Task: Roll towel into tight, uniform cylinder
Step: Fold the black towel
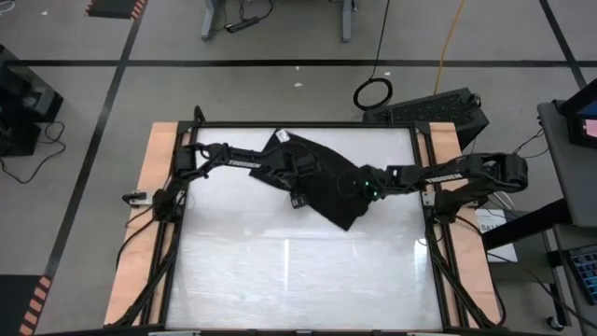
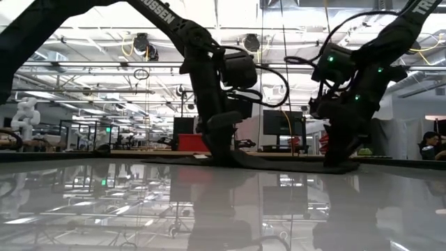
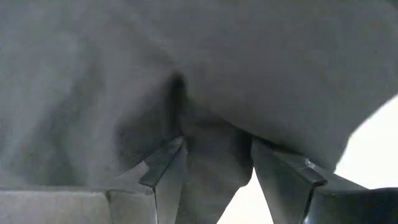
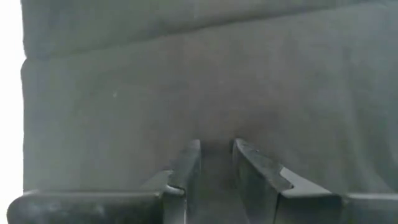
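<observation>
The black towel (image 1: 326,173) lies mostly flat on the white tabletop (image 1: 280,271), toward the far side, with its small white tag (image 1: 283,137) at its far left edge. In the low view it is a thin dark layer (image 2: 286,162). My left gripper (image 1: 298,184) points down on the towel's left part, near its near edge. My right gripper (image 1: 360,185) points down on its right part. The left is part open and the right nearly closed, both at the cloth. They show in the left wrist view (image 3: 214,168) and the right wrist view (image 4: 216,158). My left gripper has a bunched-up fold of the towel (image 3: 214,149) loose between its two part-open fingers, close to the cloth's edge by the bare table. The fingers come from above, pointing down. The rest of the towel lies on the table. My right gripper rests its two nearly closed fingers on flat towel, away from the edges. The fingers come from above, pointing down. The cloth around them lies flat and smooth on the table.
The bare white tabletop spreads toward the near edge (image 1: 298,299) and to both sides. Wooden side rails (image 1: 154,187) and a black frame border it. The room beyond holds benches and screens (image 2: 279,125); a person (image 2: 428,146) shows at the far right.
</observation>
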